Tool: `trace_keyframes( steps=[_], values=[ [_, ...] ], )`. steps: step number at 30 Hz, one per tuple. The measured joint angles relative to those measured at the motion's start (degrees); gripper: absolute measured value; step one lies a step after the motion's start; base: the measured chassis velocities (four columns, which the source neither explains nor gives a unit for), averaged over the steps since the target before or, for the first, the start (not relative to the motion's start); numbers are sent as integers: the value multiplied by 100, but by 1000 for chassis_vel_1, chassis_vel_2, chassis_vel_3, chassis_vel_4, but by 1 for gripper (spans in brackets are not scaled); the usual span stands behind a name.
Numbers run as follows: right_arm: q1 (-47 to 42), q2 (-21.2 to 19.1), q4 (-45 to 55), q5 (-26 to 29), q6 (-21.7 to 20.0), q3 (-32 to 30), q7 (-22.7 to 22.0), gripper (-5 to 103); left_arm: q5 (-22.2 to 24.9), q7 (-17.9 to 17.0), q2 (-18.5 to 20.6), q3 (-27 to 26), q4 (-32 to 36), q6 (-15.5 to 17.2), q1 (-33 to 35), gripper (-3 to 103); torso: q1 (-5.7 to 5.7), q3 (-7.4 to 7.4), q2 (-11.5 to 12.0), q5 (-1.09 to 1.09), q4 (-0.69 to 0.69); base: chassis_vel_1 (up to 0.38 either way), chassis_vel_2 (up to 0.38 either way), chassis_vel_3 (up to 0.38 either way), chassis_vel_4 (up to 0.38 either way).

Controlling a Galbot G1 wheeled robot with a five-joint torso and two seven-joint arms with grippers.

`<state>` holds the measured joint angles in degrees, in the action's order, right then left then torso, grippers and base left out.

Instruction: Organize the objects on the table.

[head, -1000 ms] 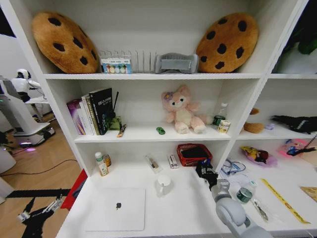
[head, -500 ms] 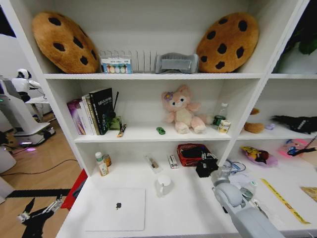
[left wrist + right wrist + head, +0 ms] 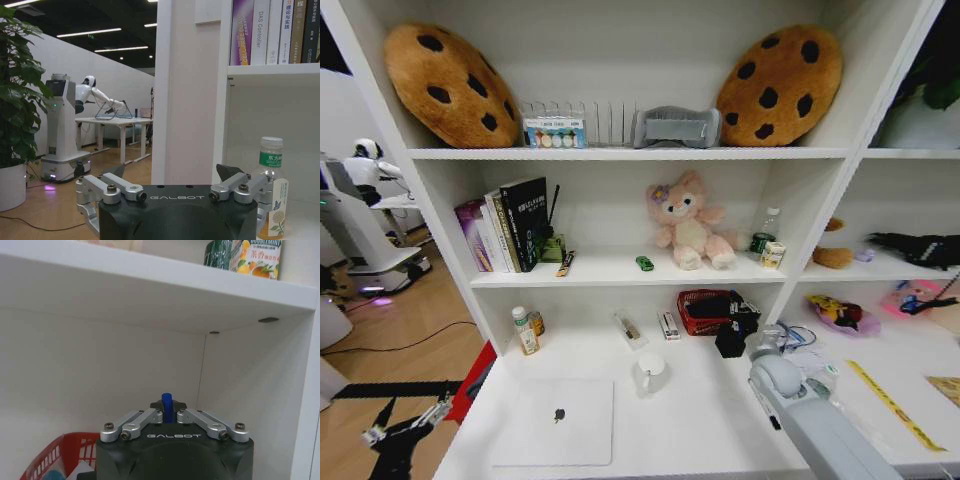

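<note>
your right gripper (image 3: 168, 412) clamped on thin blue-capped white marker pen (image 3: 166, 406) | by red mesh basket (image 3: 705, 311) | left gripper (image 3: 170, 172) spread wide, beside desk

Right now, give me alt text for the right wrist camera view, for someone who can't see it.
The right end effector is shut on a blue-capped marker pen, its cap sticking up between the fingers, under a white shelf in a white cubby. A red basket sits low beside the end effector, and a green-labeled bottle and a juice carton stand on the shelf above.
</note>
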<state>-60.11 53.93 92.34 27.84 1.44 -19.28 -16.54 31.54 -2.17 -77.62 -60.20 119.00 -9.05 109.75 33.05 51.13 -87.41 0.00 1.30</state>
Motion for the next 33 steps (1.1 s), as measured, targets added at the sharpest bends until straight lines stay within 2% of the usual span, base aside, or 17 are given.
trace_keyframes(
  steps=[4,6,7,9,10,11,12,14,16,19,20,22,23,26,29,31,33],
  values=[
    [43,48,-149,-49,37,91,2,7,8,-17,5,6,-27,7,-32,100,0,0,0,0,0,0,0,0,0],
    [37,66,-164,-62,44,114,2,10,12,-24,5,8,-33,7,-43,100,0,0,0,0,0,0,0,0,0],
    [22,79,-167,-73,48,120,2,15,15,-30,8,8,-42,8,-48,100,0,0,0,0,0,0,0,0,0],
    [-1,92,-166,-75,50,122,-3,15,19,-38,21,6,-49,9,-54,100,0,0,0,0,0,0,0,0,0],
    [-40,101,-155,-75,51,119,-12,26,37,-44,45,0,-53,11,-61,100,0,0,0,0,0,0,0,0,0],
    [-74,104,-133,-76,50,106,-16,32,49,-48,66,-5,-55,14,-65,100,0,0,0,0,0,0,0,0,0],
    [-74,104,-133,-76,50,106,-16,32,49,-48,66,-5,-55,14,-65,100,0,0,0,0,0,0,0,0,0],
    [-166,99,-44,-78,50,46,-28,42,61,-53,101,-6,-62,20,-80,100,0,0,0,0,0,0,0,0,0],
    [-193,94,-6,-77,50,26,-36,42,62,-54,104,-6,-64,21,-85,100,0,0,0,0,0,0,0,0,0],
    [-483,20,506,-42,-43,-109,-124,59,62,-55,99,21,-67,27,-99,100,0,0,0,0,0,0,0,0,0],
    [-483,20,506,-42,-43,-109,-124,59,62,-55,99,21,-67,27,-99,100,0,0,0,0,0,0,0,0,0],
    [-793,-26,991,36,-203,-208,-210,70,61,-55,91,24,-76,27,-99,100,0,-1,0,0,0,0,0,0,0],
    [-793,-26,991,36,-203,-208,-210,70,61,-55,91,24,-76,27,-99,100,0,-1,0,0,0,0,0,0,0],
    [-1532,-72,1823,171,-538,-422,-366,86,72,-46,91,9,-89,14,-82,100,0,-1,-1,0,0,0,0,0,0],
    [-1694,-77,1987,173,-580,-467,-379,91,80,-43,97,4,-94,10,-76,100,0,-1,-1,0,0,0,0,0,0],
    [-2332,-64,2561,133,-671,-656,-388,99,115,-28,122,-21,-105,-13,-62,100,0,-1,-1,0,0,0,0,0,0],
    [-2511,-42,2675,127,-694,-716,-388,99,127,-26,127,-29,-106,-20,-58,100,0,-1,-1,-1,0,0,0,0,0]
  ],
)
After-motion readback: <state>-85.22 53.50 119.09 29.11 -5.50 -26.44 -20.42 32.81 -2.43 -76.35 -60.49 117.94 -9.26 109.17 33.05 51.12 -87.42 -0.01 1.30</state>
